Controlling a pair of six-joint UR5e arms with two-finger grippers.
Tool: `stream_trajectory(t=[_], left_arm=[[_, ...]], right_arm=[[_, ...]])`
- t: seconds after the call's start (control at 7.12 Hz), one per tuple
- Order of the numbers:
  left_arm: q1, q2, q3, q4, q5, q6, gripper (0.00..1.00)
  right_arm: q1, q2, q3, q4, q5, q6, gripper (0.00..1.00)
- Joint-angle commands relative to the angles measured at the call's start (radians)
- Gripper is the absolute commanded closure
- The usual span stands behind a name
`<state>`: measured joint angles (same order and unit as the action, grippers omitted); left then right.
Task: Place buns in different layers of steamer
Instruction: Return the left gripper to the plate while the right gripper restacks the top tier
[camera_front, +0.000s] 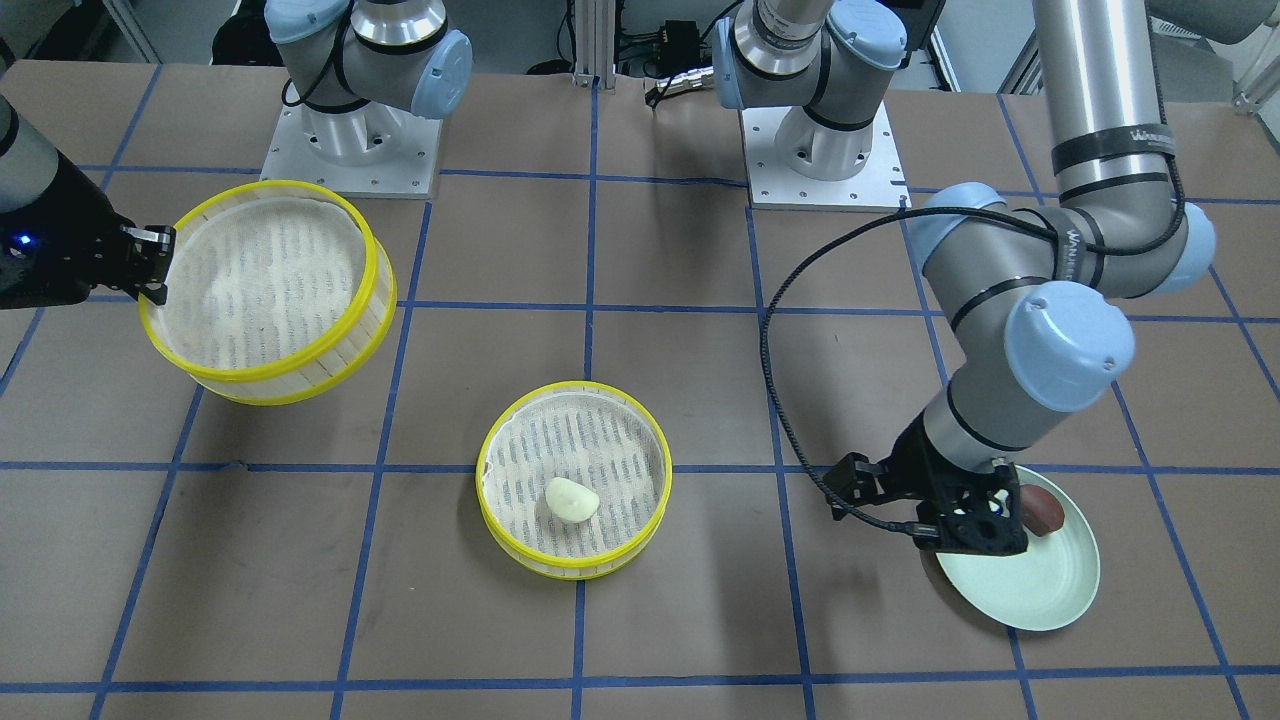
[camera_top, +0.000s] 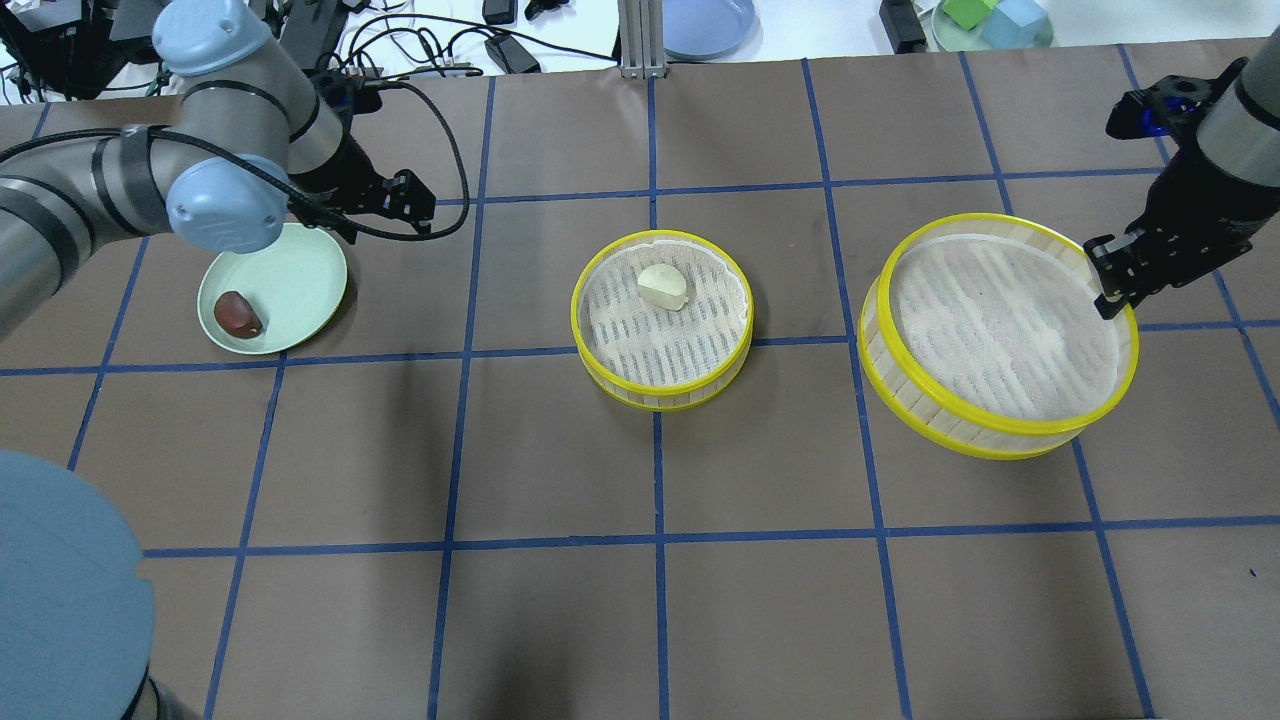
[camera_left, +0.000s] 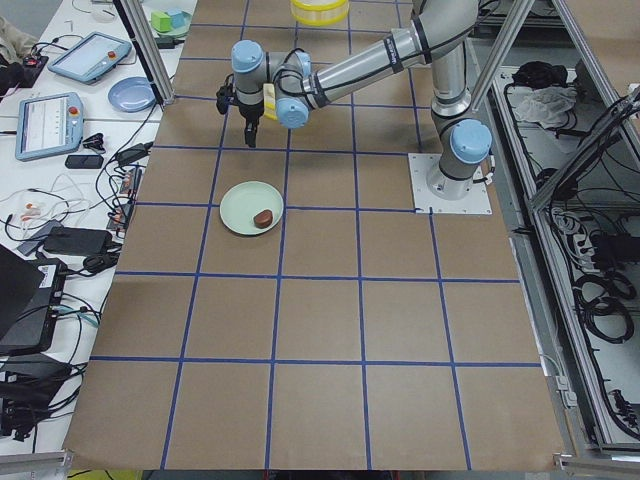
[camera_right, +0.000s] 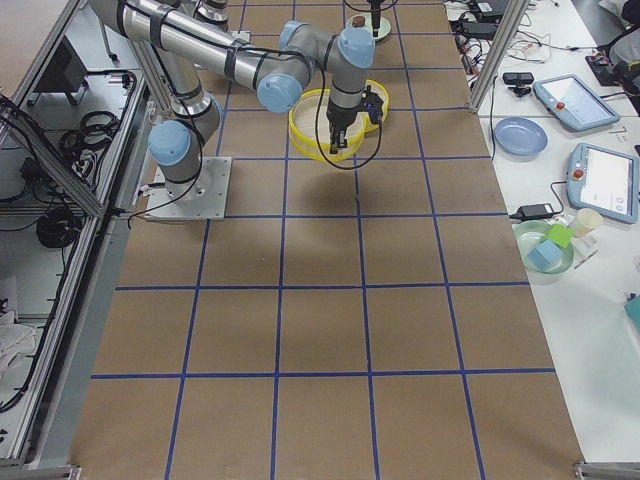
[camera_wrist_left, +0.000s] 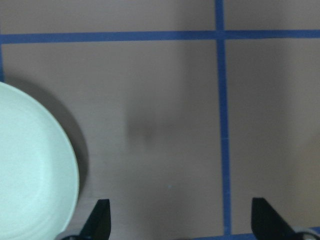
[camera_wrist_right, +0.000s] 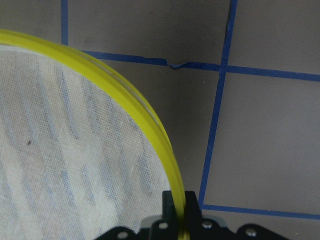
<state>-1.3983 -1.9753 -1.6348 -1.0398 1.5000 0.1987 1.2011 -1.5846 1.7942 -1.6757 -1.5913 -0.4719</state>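
Right claw (camera_top: 1108, 295) clamps rim of lifted empty tier (camera_top: 1000, 320); bun-loaded tier (camera_top: 665, 345) sits to its left; left claw (camera_wrist_left: 181, 222) wide, empty.

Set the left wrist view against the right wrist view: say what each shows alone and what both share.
Only the left wrist view: the edge of the pale green plate, bare where it shows, and the left gripper open above the table. Only the right wrist view: the right gripper shut on the yellow rim of a steamer tier, with its white mesh floor. Both: the brown table crossed by blue tape lines.
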Motion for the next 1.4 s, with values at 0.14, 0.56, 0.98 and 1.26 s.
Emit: stream_trajectory(t=[0.14, 0.56, 0.98, 1.26], left_arm=[[0.164, -0.020, -0.007, 0.004, 0.074, 0.272, 0.00], [0.183, -0.069, -0.007, 0.050, 0.075, 0.304, 0.00], [0.225, -0.106, -0.008, 0.050, 0.077, 0.314, 0.00], [0.232, -0.122, -0.008, 0.050, 0.077, 0.335, 0.00]], right_arm=[[0.128, 0.004, -0.004, -0.004, 0.048, 0.334, 1.00], [0.470, 0.228, -0.085, -0.192, 0.001, 0.749, 1.00], [0.566, 0.337, -0.157, -0.205, 0.002, 0.897, 1.00], [0.583, 0.351, -0.159, -0.228, 0.002, 0.906, 1.00]])
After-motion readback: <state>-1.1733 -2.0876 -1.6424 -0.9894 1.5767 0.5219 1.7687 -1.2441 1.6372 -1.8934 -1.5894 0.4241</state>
